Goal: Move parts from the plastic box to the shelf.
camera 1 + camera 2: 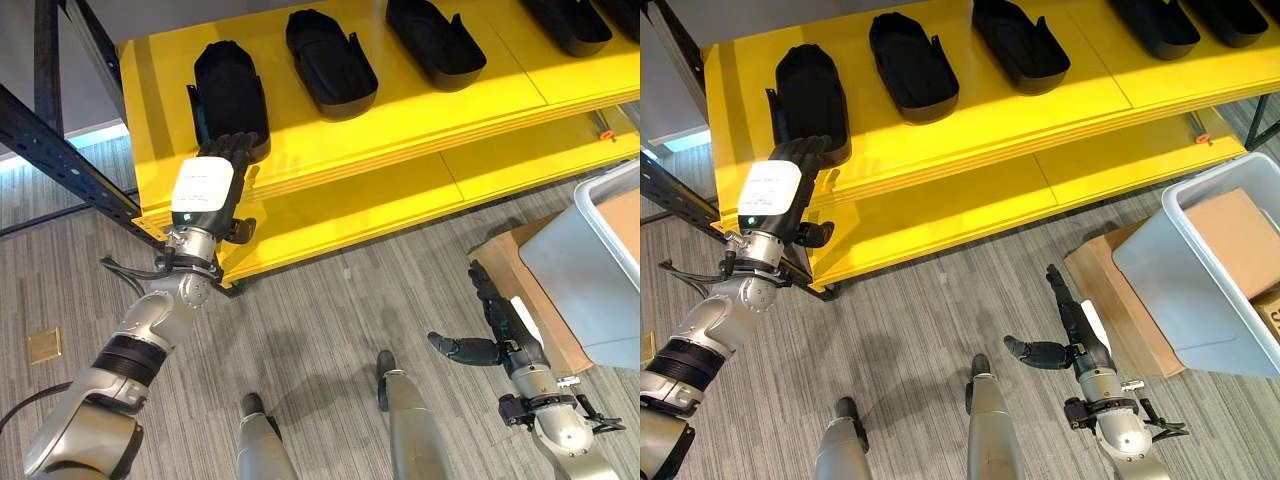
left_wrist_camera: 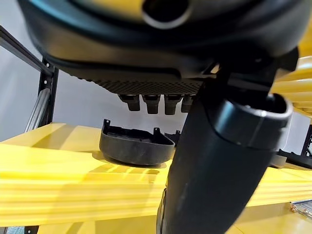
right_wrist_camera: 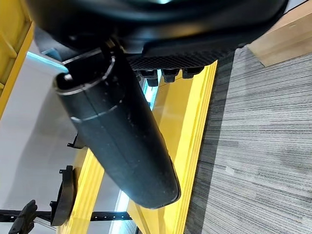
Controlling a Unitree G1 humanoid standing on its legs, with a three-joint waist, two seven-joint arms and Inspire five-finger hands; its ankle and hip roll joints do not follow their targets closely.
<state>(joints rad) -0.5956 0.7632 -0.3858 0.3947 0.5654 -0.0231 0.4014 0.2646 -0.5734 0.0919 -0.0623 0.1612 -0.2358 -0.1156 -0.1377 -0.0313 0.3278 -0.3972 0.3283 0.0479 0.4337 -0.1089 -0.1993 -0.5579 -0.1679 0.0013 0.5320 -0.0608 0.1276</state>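
Parts [image 1: 330, 60] on shelf [image 1: 420, 130] | left hand [image 1: 205, 190] fingers straight | right hand [image 1: 500, 335] fingers straight

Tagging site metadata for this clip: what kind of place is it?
Probably a workshop or parts store: a yellow shelf on a dark metal frame holds a row of black parts, with a grey plastic box on the floor.

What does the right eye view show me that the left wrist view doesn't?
The right eye view takes in the right hand held open above the floor, the grey plastic box with cardboard beside it, and a row of black parts along the yellow shelf. The left wrist view gives a low, side-on look at the leftmost part sitting on the shelf edge, apart from the fingers. Both share the left hand, open at that part.
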